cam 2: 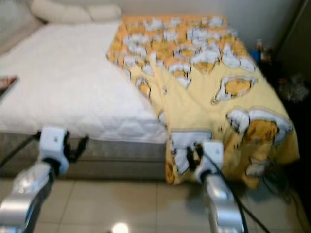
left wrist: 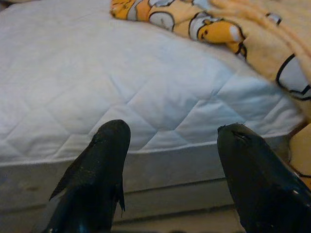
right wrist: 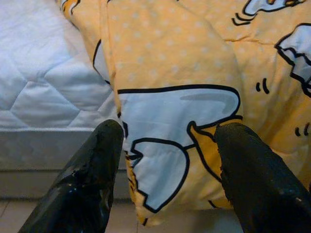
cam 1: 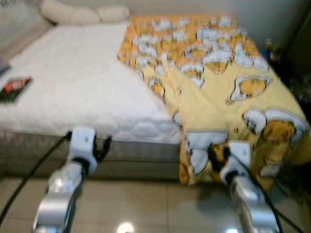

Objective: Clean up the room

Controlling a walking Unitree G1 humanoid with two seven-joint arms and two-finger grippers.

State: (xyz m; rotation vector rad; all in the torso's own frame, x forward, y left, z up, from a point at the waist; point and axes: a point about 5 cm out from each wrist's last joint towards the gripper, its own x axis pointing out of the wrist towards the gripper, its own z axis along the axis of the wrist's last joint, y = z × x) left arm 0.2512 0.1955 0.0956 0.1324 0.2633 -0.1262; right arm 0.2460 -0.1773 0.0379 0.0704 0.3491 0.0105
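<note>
A yellow blanket point(cam 1: 228, 97) with cartoon prints covers the right half of the bed and hangs over its foot. The left half shows the bare white quilted mattress point(cam 1: 73, 82). My right gripper point(right wrist: 167, 133) is open, held just in front of the blanket's hanging corner point(right wrist: 165, 145). My left gripper point(left wrist: 170, 133) is open too, facing the mattress edge point(left wrist: 146, 145) near the foot of the bed. Both arms reach forward from the tiled floor point(cam 1: 146, 204).
Two cream pillows point(cam 1: 82, 13) lie at the head of the bed. A dark book or magazine point(cam 1: 14, 89) rests on the mattress at the far left. Dark clutter point(cam 1: 291, 63) stands beside the bed on the right. Cables trail from both arms.
</note>
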